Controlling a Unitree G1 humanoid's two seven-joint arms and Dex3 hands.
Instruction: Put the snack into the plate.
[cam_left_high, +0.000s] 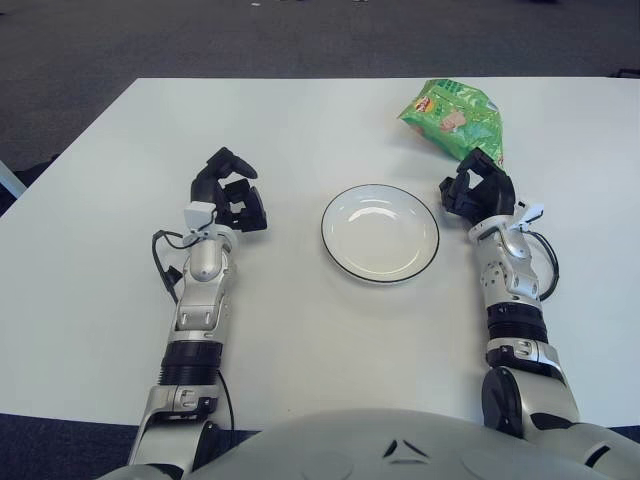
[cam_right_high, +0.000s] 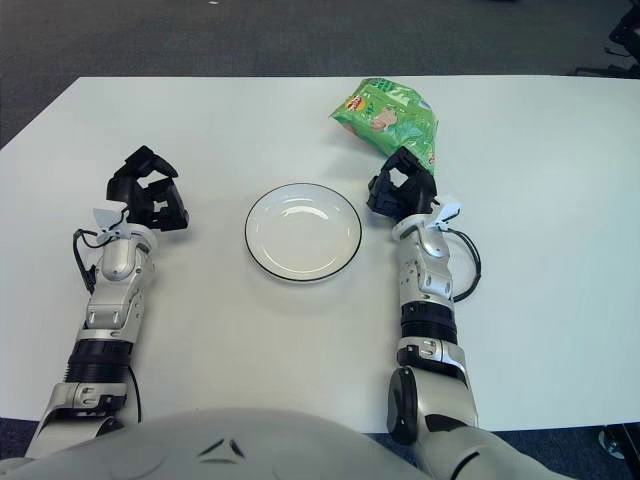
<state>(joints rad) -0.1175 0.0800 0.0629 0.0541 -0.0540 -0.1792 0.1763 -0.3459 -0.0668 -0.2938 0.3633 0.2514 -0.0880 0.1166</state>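
The snack (cam_left_high: 452, 118) is a green crinkled bag lying on the white table, at the far right. A white plate (cam_left_high: 380, 235) with a dark rim sits in the middle of the table with nothing on it. My right hand (cam_left_high: 478, 188) is just to the right of the plate, right at the bag's near edge. Its fingers are loosely curled, their tips overlap the bag's lower corner, and they hold nothing. I cannot tell whether they touch the bag. My left hand (cam_left_high: 230, 192) shows to the left of the plate, fingers relaxed with nothing in them.
The white table (cam_left_high: 300, 130) ends at a dark carpeted floor beyond its far edge. Bare tabletop lies between the plate and each hand and in front of the plate.
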